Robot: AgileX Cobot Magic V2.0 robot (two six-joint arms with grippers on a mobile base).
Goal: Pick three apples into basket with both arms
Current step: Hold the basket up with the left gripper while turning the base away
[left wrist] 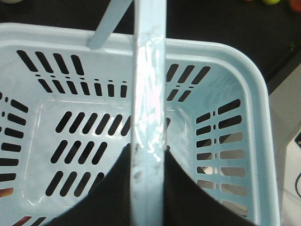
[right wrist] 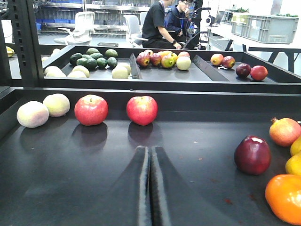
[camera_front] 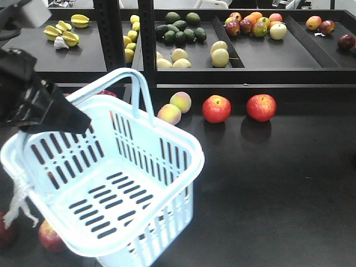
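The pale blue basket (camera_front: 167,167) hangs tilted at the left of the front view. My left gripper (camera_front: 77,121) is shut on one of its hoop handles (left wrist: 149,94), with a black finger on each side. The basket (left wrist: 244,84) is empty inside. Two red apples (camera_front: 216,108) (camera_front: 261,107) sit at the back of the black table. In the right wrist view they are the pair (right wrist: 91,109) (right wrist: 142,110) ahead of my right gripper (right wrist: 150,151), which is shut on nothing, low over the table. Another red apple (camera_front: 51,236) lies under the basket's left corner. A dark red apple (right wrist: 252,155) lies to the right.
Two pale peaches (camera_front: 175,108) lie left of the apples. Black rack posts (camera_front: 147,50) and trays of mixed fruit (camera_front: 250,25) stand behind the table. An orange (right wrist: 284,197) and a pomegranate (right wrist: 284,131) sit at the right. A frayed white string (camera_front: 19,203) hangs off the basket rim.
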